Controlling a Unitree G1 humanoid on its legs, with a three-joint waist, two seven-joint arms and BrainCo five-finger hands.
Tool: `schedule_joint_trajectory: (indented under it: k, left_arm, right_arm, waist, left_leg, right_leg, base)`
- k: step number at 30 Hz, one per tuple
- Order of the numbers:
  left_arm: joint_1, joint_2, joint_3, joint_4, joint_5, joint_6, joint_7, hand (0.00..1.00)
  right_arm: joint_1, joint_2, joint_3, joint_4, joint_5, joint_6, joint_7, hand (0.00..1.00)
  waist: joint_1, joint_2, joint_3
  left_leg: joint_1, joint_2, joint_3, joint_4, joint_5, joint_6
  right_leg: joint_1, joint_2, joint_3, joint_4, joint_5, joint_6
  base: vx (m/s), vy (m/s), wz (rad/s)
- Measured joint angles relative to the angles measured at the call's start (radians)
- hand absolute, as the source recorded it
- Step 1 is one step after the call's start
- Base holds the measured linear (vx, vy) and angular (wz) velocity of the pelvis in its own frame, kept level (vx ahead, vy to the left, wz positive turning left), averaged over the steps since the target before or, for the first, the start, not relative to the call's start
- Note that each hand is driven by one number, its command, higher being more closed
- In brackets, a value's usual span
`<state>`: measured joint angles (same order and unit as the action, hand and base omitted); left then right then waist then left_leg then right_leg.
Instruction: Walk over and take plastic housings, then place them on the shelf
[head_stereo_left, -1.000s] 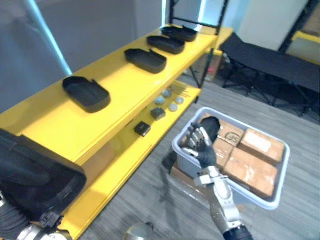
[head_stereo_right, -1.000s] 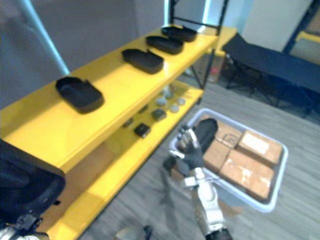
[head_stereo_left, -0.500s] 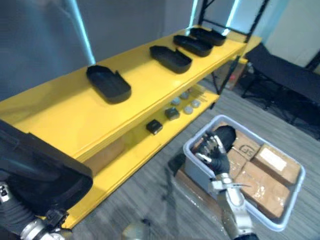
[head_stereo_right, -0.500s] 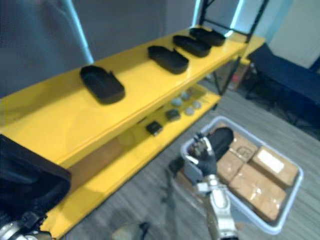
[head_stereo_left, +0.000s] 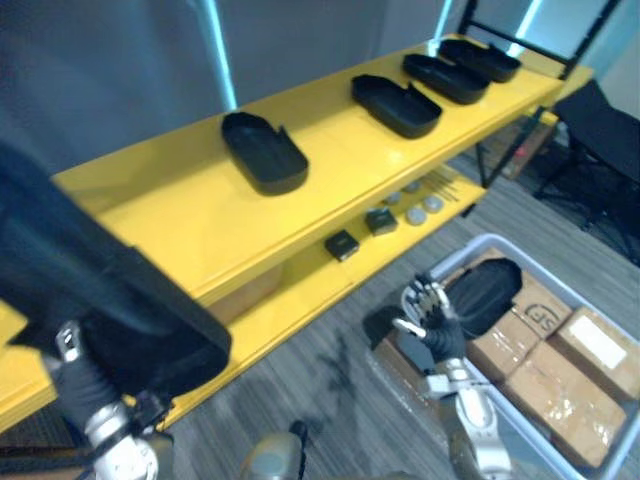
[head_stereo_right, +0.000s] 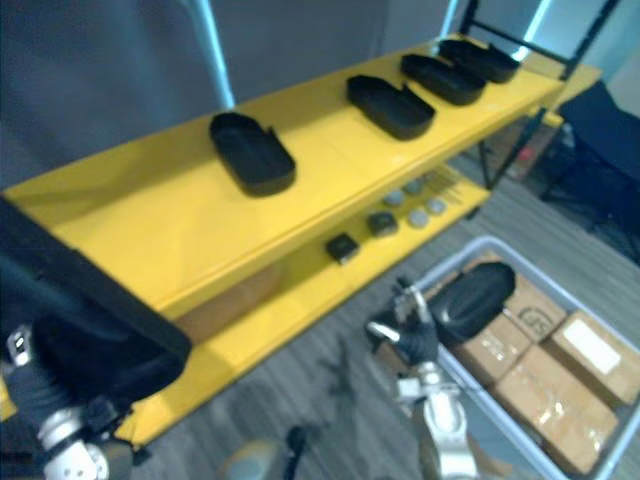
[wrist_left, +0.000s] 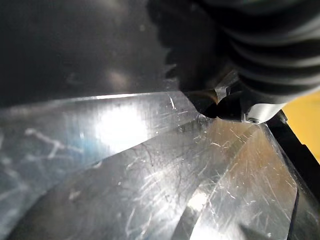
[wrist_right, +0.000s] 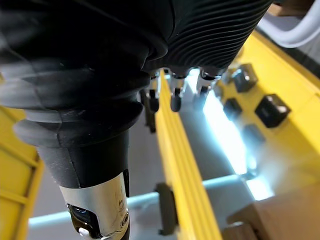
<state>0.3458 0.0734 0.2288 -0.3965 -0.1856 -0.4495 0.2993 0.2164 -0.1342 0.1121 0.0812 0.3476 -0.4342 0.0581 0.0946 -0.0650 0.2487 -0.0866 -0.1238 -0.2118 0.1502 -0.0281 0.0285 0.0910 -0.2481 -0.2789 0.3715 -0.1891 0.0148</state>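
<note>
A large black plastic housing (head_stereo_left: 90, 270) fills the near left, carried above the yellow shelf's near end. My left hand (wrist_left: 240, 107) is shut on it, the thumb tip pressed against its glossy inside. Several more black housings (head_stereo_left: 263, 152) lie in a row along the shelf top (head_stereo_left: 180, 210). Another black housing (head_stereo_left: 485, 295) rests on the boxes in the grey bin (head_stereo_right: 470, 245). Beside the bin's near corner hangs my right hand (head_stereo_left: 435, 325), open and holding nothing.
Cardboard boxes (head_stereo_left: 560, 385) fill the bin on the floor at the right. The lower shelf holds small black blocks (head_stereo_left: 342, 244) and grey discs (head_stereo_left: 420, 205). A black folding bench (head_stereo_left: 610, 140) stands at the far right.
The camera has shifted, so the shelf and bin sit further right, the bin also lower. The held housing now looms larger at the left. My right hand stays open by the bin.
</note>
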Motion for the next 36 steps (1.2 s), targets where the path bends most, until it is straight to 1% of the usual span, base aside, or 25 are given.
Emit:
schedule_joint_trajectory:
  k: [1, 2, 4, 5, 7, 11, 12, 16, 18, 20, 21, 22, 24, 25, 26, 27, 28, 29, 30, 31, 32, 33, 34, 35, 36]
  left_arm:
    - [-0.028, -0.003, -0.012, 0.006, 0.009, -0.001, 0.001, 1.00]
    - [-0.037, -0.004, -0.018, 0.006, 0.012, -0.001, 0.003, 1.00]
    - [-0.043, -0.001, -0.012, 0.002, 0.047, -0.019, 0.021, 1.00]
    - [-0.050, 0.000, -0.015, 0.002, 0.050, -0.029, 0.034, 1.00]
    - [-0.085, 0.001, -0.014, 0.002, 0.053, -0.037, 0.057, 1.00]
    - [-0.143, 0.018, -0.014, 0.003, 0.086, -0.046, 0.092, 1.00]
    - [-0.155, 0.031, -0.014, 0.003, 0.088, -0.046, 0.100, 1.00]
    - [-0.159, 0.037, -0.005, 0.004, 0.118, -0.048, 0.159, 1.00]
    - [-0.158, 0.036, -0.005, 0.007, 0.128, -0.050, 0.181, 1.00]
    - [-0.156, 0.033, 0.004, 0.016, 0.134, -0.052, 0.228, 1.00]
    - [-0.154, 0.031, 0.012, 0.016, 0.149, -0.053, 0.239, 1.00]
    - [-0.151, 0.024, 0.043, 0.015, 0.167, -0.061, 0.246, 1.00]
    - [-0.147, 0.024, 0.087, 0.010, 0.197, -0.067, 0.248, 1.00]
    - [-0.149, 0.027, 0.120, 0.007, 0.215, -0.066, 0.247, 1.00]
    - [-0.149, 0.032, 0.125, 0.006, 0.221, -0.066, 0.247, 1.00]
    - [-0.151, 0.038, 0.130, 0.006, 0.230, -0.066, 0.247, 1.00]
    - [-0.150, 0.039, 0.132, 0.004, 0.240, -0.059, 0.247, 1.00]
    - [-0.150, 0.042, 0.133, 0.001, 0.253, -0.052, 0.247, 1.00]
    - [-0.148, 0.049, 0.139, -0.015, 0.280, -0.035, 0.248, 1.00]
    - [-0.144, 0.070, 0.143, -0.024, 0.280, -0.029, 0.246, 1.00]
    - [-0.147, 0.082, 0.145, -0.024, 0.277, -0.026, 0.244, 1.00]
    - [-0.159, 0.089, 0.148, -0.024, 0.274, -0.016, 0.239, 1.00]
    - [-0.171, 0.088, 0.148, -0.023, 0.268, -0.001, 0.229, 1.00]
    - [-0.175, 0.086, 0.148, -0.022, 0.260, 0.004, 0.217, 1.00]
    - [-0.179, 0.079, 0.148, -0.016, 0.232, 0.009, 0.190, 1.00]
  right_arm:
    - [-0.027, -0.004, -0.029, 0.001, 0.000, -0.016, 0.007, 0.00]
    - [-0.049, -0.007, -0.045, 0.001, -0.001, -0.025, 0.007, 0.00]
    - [-0.155, -0.036, -0.071, 0.001, -0.012, -0.057, 0.005, 0.00]
    - [-0.190, -0.051, -0.071, 0.001, -0.024, -0.072, 0.002, 0.00]
    - [-0.247, -0.068, -0.071, 0.001, -0.080, -0.092, -0.040, 0.00]
    - [-0.258, -0.069, -0.076, 0.000, -0.089, -0.108, -0.085, 0.00]
    - [-0.261, -0.069, -0.092, -0.006, -0.089, -0.109, -0.091, 0.00]
    - [-0.261, -0.069, -0.126, -0.048, -0.088, -0.110, -0.102, 0.00]
    - [-0.258, -0.067, -0.130, -0.050, -0.086, -0.110, -0.101, 0.00]
    - [-0.244, -0.053, -0.130, -0.074, -0.069, -0.107, -0.087, 0.00]
    - [-0.241, -0.049, -0.130, -0.079, -0.065, -0.107, -0.082, 0.00]
    - [-0.237, -0.041, -0.131, -0.079, -0.064, -0.107, -0.079, 0.00]
    - [-0.236, -0.032, -0.140, -0.080, -0.064, -0.107, -0.080, 0.00]
    - [-0.236, -0.021, -0.159, -0.081, -0.058, -0.107, -0.083, 0.00]
    - [-0.232, -0.015, -0.172, -0.081, -0.054, -0.107, -0.084, 0.00]
    - [-0.231, -0.011, -0.194, -0.085, -0.046, -0.108, -0.094, 0.00]
    - [-0.232, -0.003, -0.212, -0.087, -0.047, -0.108, -0.106, 0.00]
    - [-0.232, 0.003, -0.221, -0.087, -0.047, -0.108, -0.107, 0.00]
    - [-0.233, 0.009, -0.232, -0.087, -0.049, -0.108, -0.108, 0.00]
    - [-0.230, 0.010, -0.247, -0.087, -0.050, -0.108, -0.103, 0.00]
    - [-0.230, 0.009, -0.256, -0.089, -0.052, -0.107, -0.102, 0.00]
    - [-0.230, 0.008, -0.283, -0.095, -0.067, -0.106, -0.102, 0.00]
    - [-0.226, 0.005, -0.313, -0.111, -0.068, -0.102, -0.099, 0.00]
    - [-0.226, 0.000, -0.327, -0.121, -0.067, -0.101, -0.096, 0.00]
    - [-0.226, -0.021, -0.348, -0.137, -0.067, -0.099, -0.085, 0.00]
  waist:
    - [-0.001, -0.004, 0.008]
    - [-0.001, 0.007, 0.024]
    - [0.002, 0.052, 0.081]
    - [0.003, 0.064, 0.091]
    - [0.003, 0.072, 0.131]
    - [-0.005, 0.056, 0.166]
    - [-0.007, 0.058, 0.184]
    - [-0.029, 0.060, 0.201]
    - [-0.032, 0.059, 0.204]
    - [-0.032, 0.059, 0.204]
    - [-0.032, 0.059, 0.204]
    - [-0.030, 0.058, 0.205]
    - [-0.027, 0.057, 0.204]
    - [-0.025, 0.047, 0.204]
    - [-0.027, 0.040, 0.202]
    - [-0.025, 0.035, 0.197]
    - [-0.029, 0.028, 0.190]
    - [-0.032, 0.023, 0.187]
    - [-0.042, 0.019, 0.178]
    - [-0.054, 0.018, 0.159]
    - [-0.054, 0.018, 0.148]
    - [-0.056, 0.021, 0.127]
    - [-0.058, 0.027, 0.104]
    - [-0.059, 0.033, 0.097]
    - [-0.059, 0.048, 0.088]
  left_leg:
    - [-0.031, -0.012, 0.007, 0.030, 0.005, -0.001]
    - [-0.040, -0.010, 0.018, 0.042, 0.005, -0.001]
    - [-0.066, 0.012, 0.059, 0.054, 0.005, -0.001]
    - [-0.088, 0.020, 0.066, 0.055, 0.005, -0.002]
    - [-0.110, 0.033, 0.088, 0.054, 0.012, -0.013]
    - [-0.128, 0.045, 0.098, 0.053, 0.018, -0.024]
    - [-0.127, 0.049, 0.103, 0.058, 0.019, -0.025]
    - [-0.152, 0.043, 0.114, 0.087, 0.014, -0.029]
    - [-0.164, 0.041, 0.116, 0.126, -0.004, -0.034]
    - [-0.173, 0.031, 0.115, 0.190, -0.042, -0.036]
    - [-0.177, 0.029, 0.116, 0.208, -0.055, -0.037]
    - [-0.181, 0.026, 0.113, 0.238, -0.077, -0.037]
    - [-0.184, 0.021, 0.110, 0.275, -0.108, -0.036]
    - [-0.174, 0.016, 0.125, 0.298, -0.127, -0.016]
    - [-0.164, 0.015, 0.154, 0.308, -0.143, 0.010]
    - [-0.144, 0.015, 0.163, 0.325, -0.172, -0.003]
    - [-0.132, -0.011, 0.139, 0.351, -0.197, 0.004]
    - [-0.117, -0.013, 0.129, 0.351, -0.203, 0.007]
    - [-0.083, -0.019, 0.088, 0.336, -0.207, 0.009]
    - [-0.053, -0.016, 0.043, 0.316, -0.205, 0.010]
    - [-0.044, -0.015, 0.023, 0.307, -0.207, 0.012]
    - [-0.025, -0.006, -0.021, 0.291, -0.208, 0.012]
    - [-0.005, 0.003, -0.065, 0.269, -0.206, 0.010]
    - [0.005, 0.010, -0.086, 0.264, -0.207, 0.008]
    - [0.026, 0.034, -0.114, 0.257, -0.211, 0.001]
  right_leg:
    - [-0.007, -0.007, 0.005, -0.003, -0.005, 0.014]
    - [-0.016, -0.006, 0.005, -0.003, -0.007, 0.016]
    - [-0.046, 0.002, 0.011, -0.015, -0.009, 0.021]
    - [-0.068, 0.006, 0.011, -0.020, -0.011, 0.030]
    - [-0.092, 0.013, 0.013, -0.040, -0.016, 0.049]
    - [-0.110, 0.020, 0.013, -0.051, -0.030, 0.068]
    - [-0.111, 0.022, 0.013, -0.047, -0.032, 0.069]
    - [-0.144, 0.006, 0.014, -0.002, -0.062, 0.072]
    - [-0.155, -0.001, 0.017, 0.034, -0.083, 0.075]
    - [-0.158, -0.019, 0.020, 0.097, -0.131, 0.082]
    - [-0.158, -0.022, 0.019, 0.111, -0.144, 0.086]
    - [-0.152, -0.029, 0.011, 0.134, -0.170, 0.089]
    - [-0.130, -0.033, 0.001, 0.139, -0.190, 0.094]
    - [-0.098, -0.045, -0.019, 0.126, -0.204, 0.111]
    - [-0.078, -0.053, -0.028, 0.127, -0.201, 0.120]
    - [-0.105, -0.070, -0.004, 0.274, -0.181, 0.114]
    - [-0.175, -0.095, 0.046, 0.458, -0.119, 0.062]
    - [-0.203, -0.101, 0.069, 0.527, -0.066, 0.044]
    - [-0.246, -0.098, 0.100, 0.629, 0.069, 0.011]
    - [-0.276, -0.078, 0.122, 0.677, 0.041, 0.006]
    - [-0.287, -0.059, 0.129, 0.666, -0.005, 0.007]
    - [-0.295, -0.005, 0.151, 0.566, -0.073, 0.007]
    - [-0.299, 0.043, 0.168, 0.425, -0.105, 0.011]
    - [-0.300, 0.066, 0.176, 0.358, -0.110, 0.013]
    - [-0.306, 0.099, 0.187, 0.242, -0.106, 0.016]
  base:
    - [0.07, -0.096, 0.37]
    - [0.02, -0.046, -0.10]
    - [-0.07, -0.025, -0.47]
    - [-0.12, -0.052, -0.47]
    - [-0.10, -0.059, -0.34]
    - [-0.11, -0.071, -0.16]
    - [-0.09, -0.038, -0.14]
    - [-0.09, -0.001, -0.07]
    - [-0.06, 0.015, -0.01]
    - [-0.06, 0.006, 0.07]
    - [-0.06, -0.015, 0.13]
    - [-0.03, -0.012, 0.17]
    - [0.01, 0.002, 0.22]
    - [0.10, 0.005, 0.28]
    - [0.18, -0.026, 0.36]
    - [0.21, 0.033, 0.46]
    - [0.18, 0.035, 0.47]
    - [0.21, 0.037, 0.63]
    - [0.28, -0.042, 0.78]
    - [0.30, -0.069, 0.83]
    - [0.30, -0.100, 0.93]
    - [0.31, -0.152, 0.99]
    - [0.31, -0.172, 1.02]
    - [0.31, -0.207, 1.02]
    - [0.29, -0.207, 0.83]
